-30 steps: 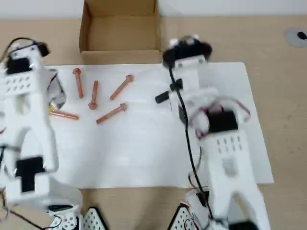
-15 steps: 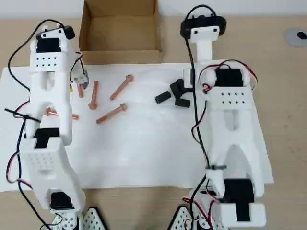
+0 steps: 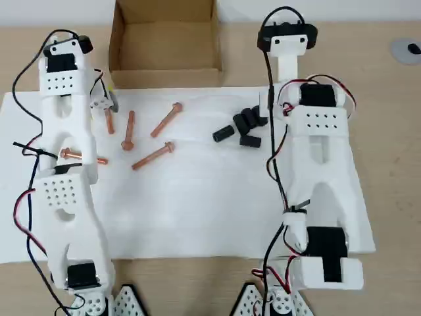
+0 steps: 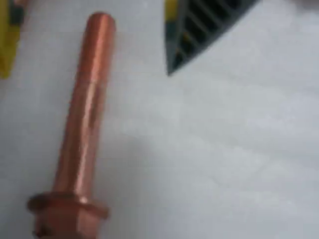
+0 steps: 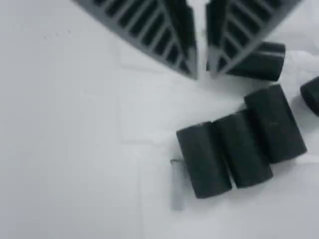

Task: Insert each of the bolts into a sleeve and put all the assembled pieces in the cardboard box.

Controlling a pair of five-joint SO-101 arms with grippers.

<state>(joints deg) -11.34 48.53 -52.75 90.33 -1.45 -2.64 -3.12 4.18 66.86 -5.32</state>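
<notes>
Several copper bolts lie on the left of the white mat (image 3: 197, 197), among them one (image 3: 128, 130) and another (image 3: 152, 156). My left gripper (image 3: 105, 104) hovers open over the shaft end of a bolt (image 4: 82, 129), with a dark ribbed finger (image 4: 209, 25) on one side. Several black sleeves (image 3: 247, 122) cluster mid-mat. My right gripper (image 5: 201, 74) hangs shut and empty just beside three sleeves lying side by side (image 5: 239, 149); a further sleeve (image 5: 259, 60) lies behind its fingers. The open cardboard box (image 3: 118, 39) stands at the back, empty.
The mat's near half is bare. Wires run along both arms. A small dark round fitting (image 3: 406, 50) sits in the table at the far right.
Both arms have come down low over the mat. The left gripper came over the bolts, the right one beside the sleeves.
</notes>
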